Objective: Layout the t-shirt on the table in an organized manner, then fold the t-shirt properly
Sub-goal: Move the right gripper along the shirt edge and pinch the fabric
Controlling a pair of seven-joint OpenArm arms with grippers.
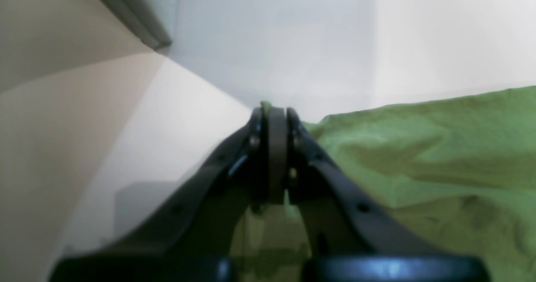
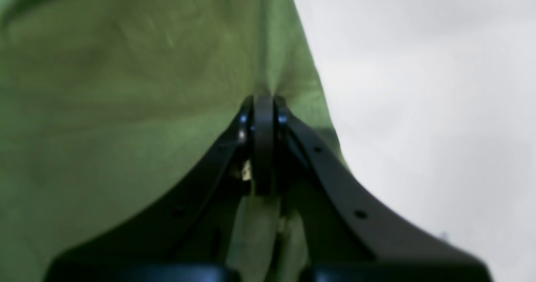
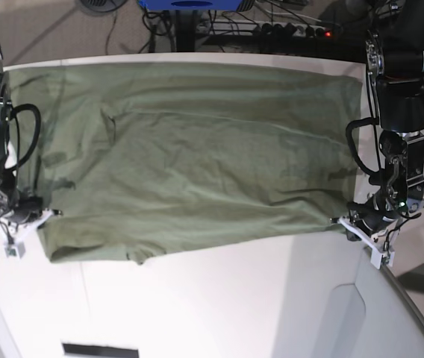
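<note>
The olive-green t-shirt (image 3: 197, 149) lies spread across the near half of the white table (image 3: 219, 298), fairly flat with light wrinkles and a small fold at its far right edge. My left gripper (image 3: 339, 221) is at the shirt's far left corner. In the left wrist view that gripper (image 1: 274, 110) is shut, a sliver of green cloth (image 1: 439, 156) pinched at its tips. My right gripper (image 3: 48, 215) is at the far right corner. The right wrist view shows it (image 2: 264, 100) shut on the shirt's edge (image 2: 125, 85), the cloth puckering at the tips.
Cables and a power strip (image 3: 294, 30) lie on the floor beyond the table's near edge, next to a blue object (image 3: 189, 4). The table's curved edge (image 3: 413, 298) runs close to my left arm. A grey panel edge (image 1: 130, 14) shows in the left wrist view.
</note>
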